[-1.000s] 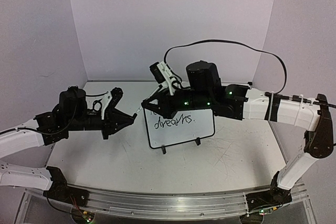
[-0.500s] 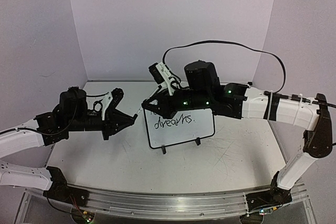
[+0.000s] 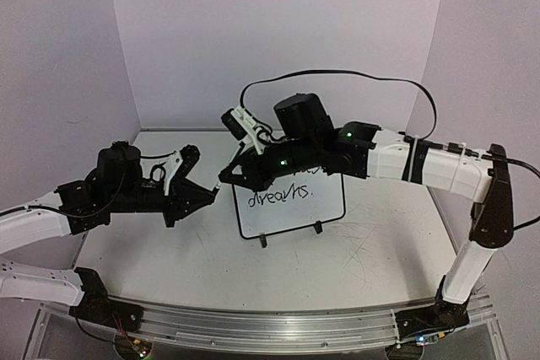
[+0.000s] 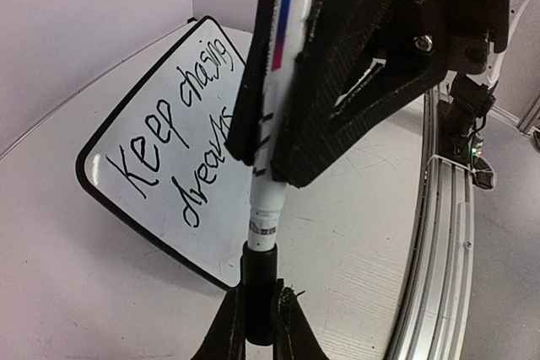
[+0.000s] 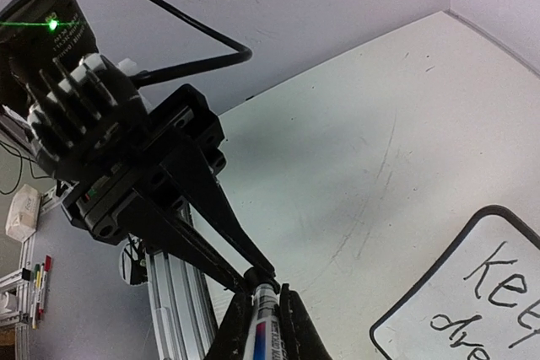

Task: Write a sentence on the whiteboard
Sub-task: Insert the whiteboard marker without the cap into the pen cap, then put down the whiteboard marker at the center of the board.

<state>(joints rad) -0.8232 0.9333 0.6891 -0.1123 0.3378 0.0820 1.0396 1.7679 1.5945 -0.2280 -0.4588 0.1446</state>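
Both arms stretch low over the table (image 3: 211,267) and meet tip to tip just left of the one whiteboard (image 3: 291,218), which sits mid-table. Its two-line sentence (image 4: 181,128) faces the bases. The right gripper (image 3: 228,178) clamps the single marker (image 4: 267,208) by its barrel, and the left gripper (image 3: 212,196) pinches the black cap (image 4: 258,288).

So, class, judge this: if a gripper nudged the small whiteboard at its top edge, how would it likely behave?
The whiteboard would probably tip or skid: it stands on just two small feet. Its thin frame suggests it is light, yet likely stiff. The smooth table probably offers little grip.
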